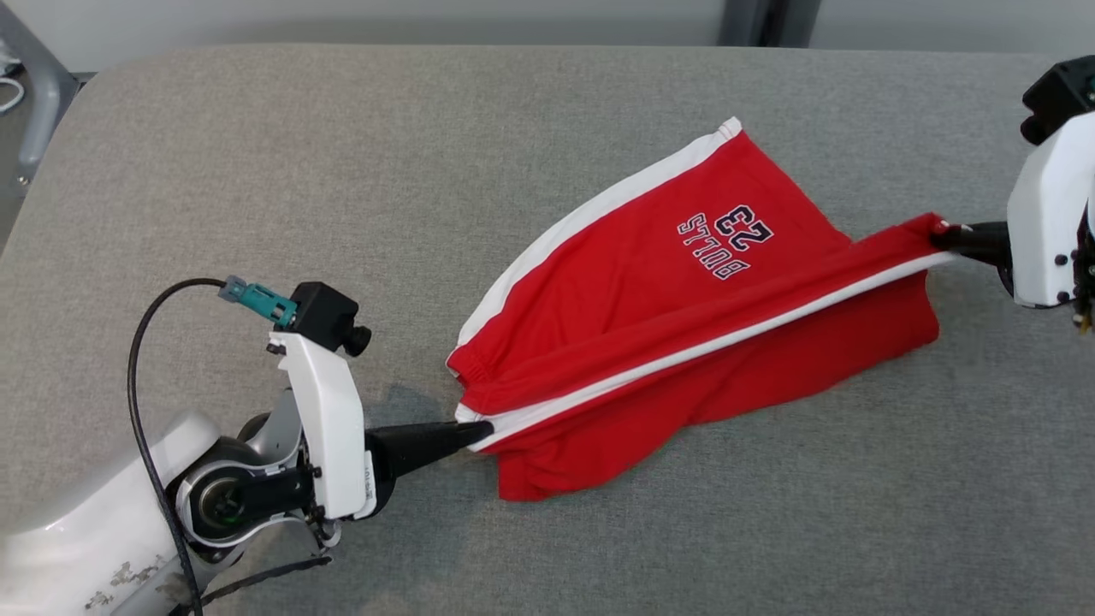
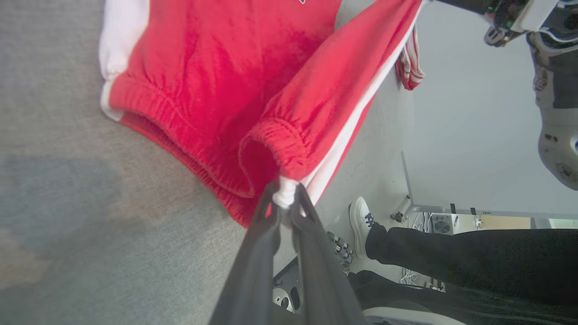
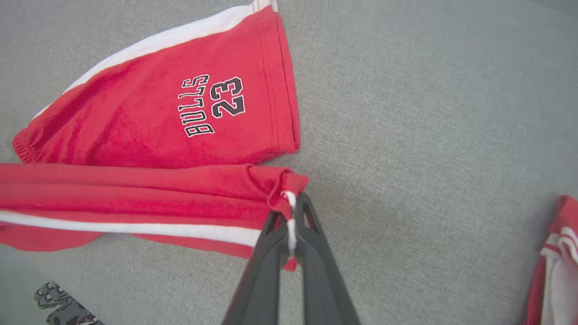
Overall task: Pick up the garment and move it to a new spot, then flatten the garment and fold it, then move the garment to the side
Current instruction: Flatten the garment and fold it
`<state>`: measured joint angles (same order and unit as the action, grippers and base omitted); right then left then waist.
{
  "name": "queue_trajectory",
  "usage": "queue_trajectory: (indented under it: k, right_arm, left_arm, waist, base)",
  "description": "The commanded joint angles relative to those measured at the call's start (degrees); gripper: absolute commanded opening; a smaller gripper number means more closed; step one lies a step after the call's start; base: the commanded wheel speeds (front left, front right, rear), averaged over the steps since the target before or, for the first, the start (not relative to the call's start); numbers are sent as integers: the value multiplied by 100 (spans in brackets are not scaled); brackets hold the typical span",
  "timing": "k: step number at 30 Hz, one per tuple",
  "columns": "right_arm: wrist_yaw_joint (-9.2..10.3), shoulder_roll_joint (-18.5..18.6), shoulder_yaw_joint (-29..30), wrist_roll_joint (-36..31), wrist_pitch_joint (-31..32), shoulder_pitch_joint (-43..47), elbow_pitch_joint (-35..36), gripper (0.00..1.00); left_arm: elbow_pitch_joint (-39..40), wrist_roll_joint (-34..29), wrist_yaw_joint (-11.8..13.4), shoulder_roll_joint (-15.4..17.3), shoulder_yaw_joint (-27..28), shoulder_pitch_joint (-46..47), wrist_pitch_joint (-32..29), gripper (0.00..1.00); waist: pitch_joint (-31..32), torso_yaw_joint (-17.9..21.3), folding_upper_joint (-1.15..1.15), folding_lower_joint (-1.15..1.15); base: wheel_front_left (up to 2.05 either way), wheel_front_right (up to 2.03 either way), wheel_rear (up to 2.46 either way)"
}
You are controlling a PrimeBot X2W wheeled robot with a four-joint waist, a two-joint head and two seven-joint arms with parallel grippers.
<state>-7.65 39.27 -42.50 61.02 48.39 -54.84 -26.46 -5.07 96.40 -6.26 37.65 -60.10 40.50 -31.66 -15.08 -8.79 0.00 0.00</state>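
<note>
Shorts (image 1: 684, 291), red with white side stripes, lie on the grey tabletop (image 1: 342, 171) right of centre. One striped edge is pulled taut between both hands. The left hand (image 1: 483, 430) reaches in low from the near left, clamped on the waistband corner. The right hand (image 1: 941, 235) comes in from the right, pinching the leg hem. The shorts' long axis runs near-left to far-right, with the waistband at the left.

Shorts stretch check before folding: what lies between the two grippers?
The red shorts: their white-striped edge stretches from left gripper to right gripper, in the head view.
</note>
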Motion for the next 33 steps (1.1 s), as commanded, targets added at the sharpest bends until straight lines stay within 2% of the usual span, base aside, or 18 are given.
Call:
queue_trajectory:
  k: [1, 10, 20, 33]
  right_arm:
    - [29, -50, 91, -31, 22, -114, -112, 0]
    - [22, -447, 403, -392, 152, -677, -814, 0]
    - [19, -765, 539, -870, -144, -1197, -1360, 0]
    - [19, -895, 529, -1094, -293, -1549, -1770, 0]
  left_arm:
    - [-82, 48, -26, -32, 55, 67, 39, 0]
    - [-487, 112, -119, -475, 330, 353, 221, 0]
    - [-748, -55, -134, -1005, 508, 529, 372, 0]
    - [-883, -198, -124, -1449, 810, 563, 554, 0]
  waist:
    - [-142, -118, 0, 0]
    - [-542, -455, 0, 0]
    - [-934, -854, 0, 0]
    - [-1223, -1139, 0, 0]
  base:
    - [0, 0, 0]
    - [0, 0, 0]
    - [0, 0, 0]
    - [0, 0, 0]
